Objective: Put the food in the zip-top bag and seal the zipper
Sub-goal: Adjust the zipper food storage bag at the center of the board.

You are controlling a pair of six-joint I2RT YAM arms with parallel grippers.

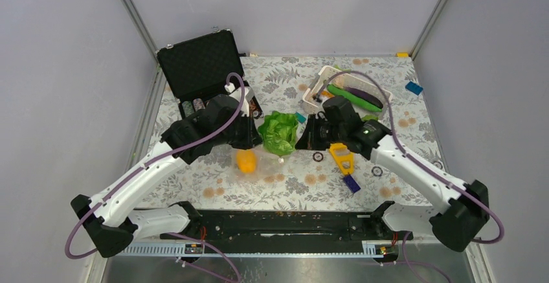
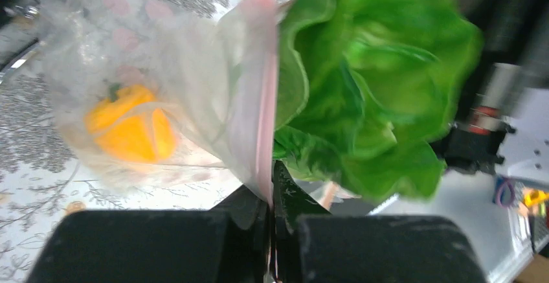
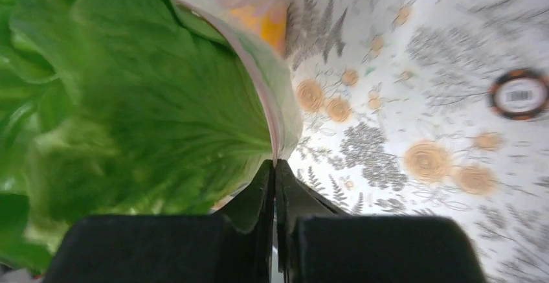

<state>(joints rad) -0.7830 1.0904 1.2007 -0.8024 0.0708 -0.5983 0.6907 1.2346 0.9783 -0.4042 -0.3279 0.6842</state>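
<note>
The clear pink-dotted zip-top bag (image 1: 259,163) hangs between my two grippers at the table's middle. A yellow-orange bell pepper (image 1: 245,160) lies inside it, also in the left wrist view (image 2: 129,124). The green lettuce leaf (image 1: 278,133) sticks up out of the bag's mouth, large in both wrist views (image 2: 375,89) (image 3: 129,101). My left gripper (image 2: 270,195) is shut on the pink zipper strip (image 2: 264,121). My right gripper (image 3: 274,166) is shut on the bag's mouth edge (image 3: 259,82). Long green and purple vegetables (image 1: 355,96) lie in the white basket (image 1: 317,87).
An open black case (image 1: 201,59) with poker chips stands at the back left. A flat yellow piece with holes and a blue-purple block (image 1: 351,183) lie right of the bag. Poker chips (image 1: 318,157) lie loose on the floral cloth. A blue block (image 1: 414,88) is far right.
</note>
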